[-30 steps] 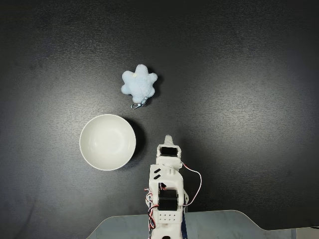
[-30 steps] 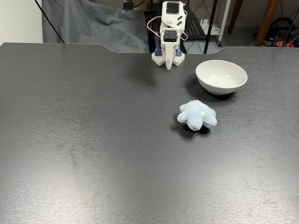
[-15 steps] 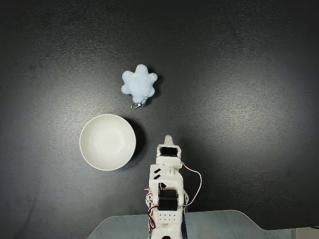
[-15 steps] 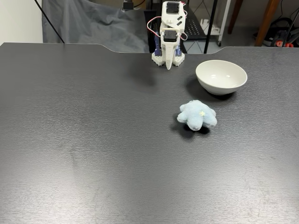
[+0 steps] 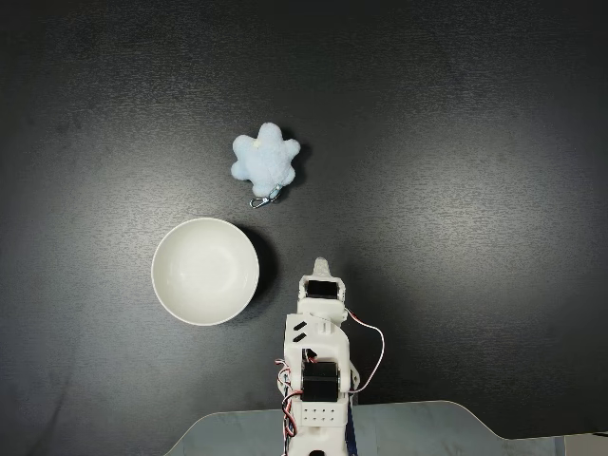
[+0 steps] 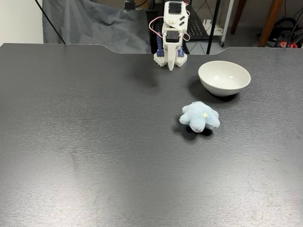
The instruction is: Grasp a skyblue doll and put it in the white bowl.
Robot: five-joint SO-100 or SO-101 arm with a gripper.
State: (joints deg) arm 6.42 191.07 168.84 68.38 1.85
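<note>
Going from left to right in the top-down fixed view, the white bowl [image 5: 205, 271] sits empty on the dark worktop [image 5: 456, 142]. Up and to its right, apart from it, lies the skyblue doll [image 5: 265, 160], its metal clasp [image 5: 263, 199] pointing toward the bowl. Right of the bowl, near the bottom edge, the white arm is folded over its base with the claw [image 5: 323, 265] tucked in, well short of the doll. In the front-facing fixed view the order flips: the claw [image 6: 171, 66] points down at the worktop [image 6: 94, 142] on the left, and the doll [image 6: 200, 116] lies just in front of the bowl [image 6: 224, 78]. By my reading the task has not begun: reach, grasp, carry and drop all remain. The claw holds nothing; its fingers look pressed into one narrow point, though at this size I cannot tell for certain.
</note>
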